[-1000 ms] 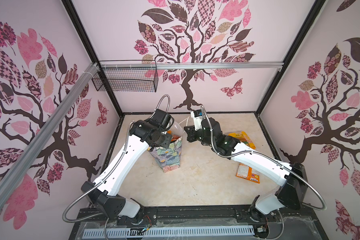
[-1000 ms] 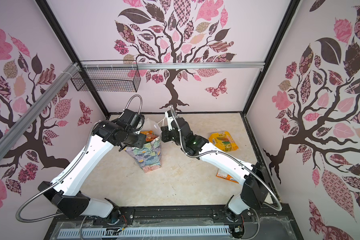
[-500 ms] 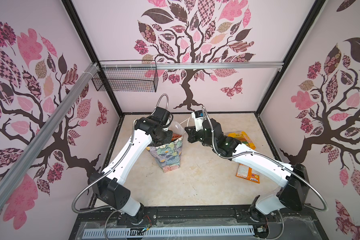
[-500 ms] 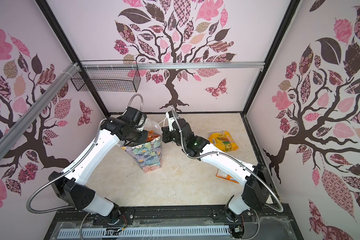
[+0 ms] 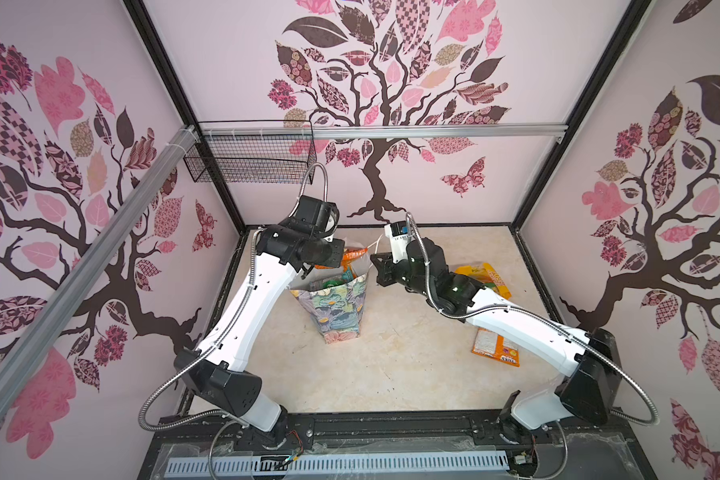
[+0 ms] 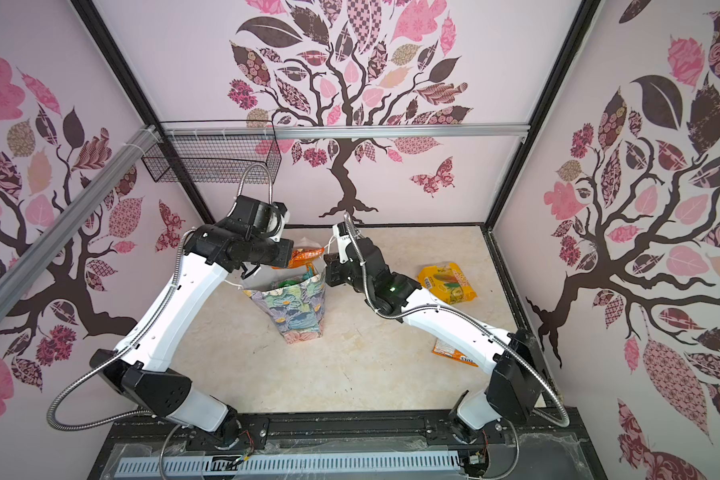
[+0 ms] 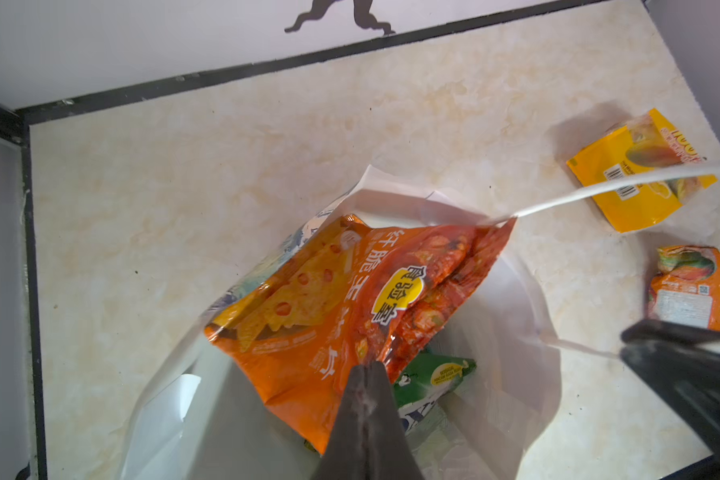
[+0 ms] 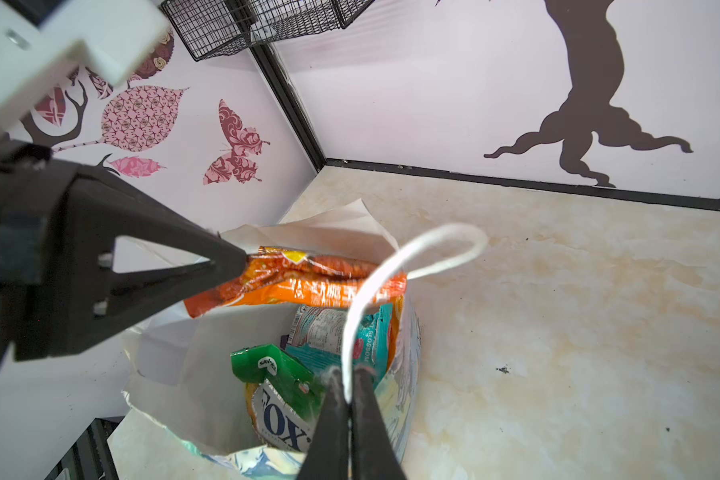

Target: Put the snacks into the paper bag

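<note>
The paper bag (image 5: 337, 307) (image 6: 302, 309) stands upright left of the table's middle, its mouth wide. My left gripper (image 7: 366, 366) (image 5: 341, 256) is shut on one end of an orange snack packet (image 7: 341, 299) (image 8: 304, 278) (image 6: 305, 256), which hangs level across the bag's mouth. My right gripper (image 8: 350, 374) (image 5: 376, 266) is shut on the bag's white cord handle (image 8: 437, 235) (image 7: 599, 192) and holds it out to the right. Inside the bag lie a green packet (image 8: 273, 365) (image 7: 433, 374) and a teal one (image 8: 329, 332). Two snacks lie on the table: a yellow packet (image 5: 485, 278) (image 7: 641, 174) and an orange-and-white packet (image 5: 495, 347) (image 7: 699, 291).
A black wire basket (image 5: 250, 160) (image 6: 213, 160) hangs on the back-left wall rail. Patterned walls close in the table on three sides, with a black rail along the front edge. My right forearm (image 5: 516, 328) lies over part of the orange-and-white packet.
My left jaws have closed on the orange packet at the bag's mouth, and the left arm has risen a little. The right gripper has kept its hold on the handle.
</note>
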Controlling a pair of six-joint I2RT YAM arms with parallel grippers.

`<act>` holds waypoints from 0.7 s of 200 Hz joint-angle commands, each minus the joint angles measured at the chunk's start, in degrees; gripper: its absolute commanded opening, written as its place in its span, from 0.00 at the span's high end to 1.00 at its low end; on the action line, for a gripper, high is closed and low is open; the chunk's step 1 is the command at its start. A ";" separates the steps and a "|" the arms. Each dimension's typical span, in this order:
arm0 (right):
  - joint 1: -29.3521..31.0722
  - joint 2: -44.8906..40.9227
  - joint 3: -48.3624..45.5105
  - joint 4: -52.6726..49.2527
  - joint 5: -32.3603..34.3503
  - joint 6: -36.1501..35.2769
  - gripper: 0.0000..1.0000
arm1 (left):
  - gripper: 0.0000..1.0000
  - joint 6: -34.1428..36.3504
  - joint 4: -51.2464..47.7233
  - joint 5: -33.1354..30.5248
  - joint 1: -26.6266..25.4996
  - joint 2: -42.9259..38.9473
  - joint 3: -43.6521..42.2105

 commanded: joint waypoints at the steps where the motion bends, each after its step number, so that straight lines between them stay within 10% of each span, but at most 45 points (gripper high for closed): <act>1: -0.02 -3.77 0.05 2.17 0.38 -0.97 1.00 | 1.00 1.28 -5.77 -2.53 0.08 3.12 7.35; 90: 0.00 -3.87 -0.19 2.65 0.05 -0.65 1.00 | 1.00 2.90 -8.89 -0.81 0.28 7.59 1.97; 140: -0.06 -3.76 -0.17 2.75 -0.09 -0.49 1.00 | 0.80 3.14 -4.37 -6.92 -0.70 8.62 -2.57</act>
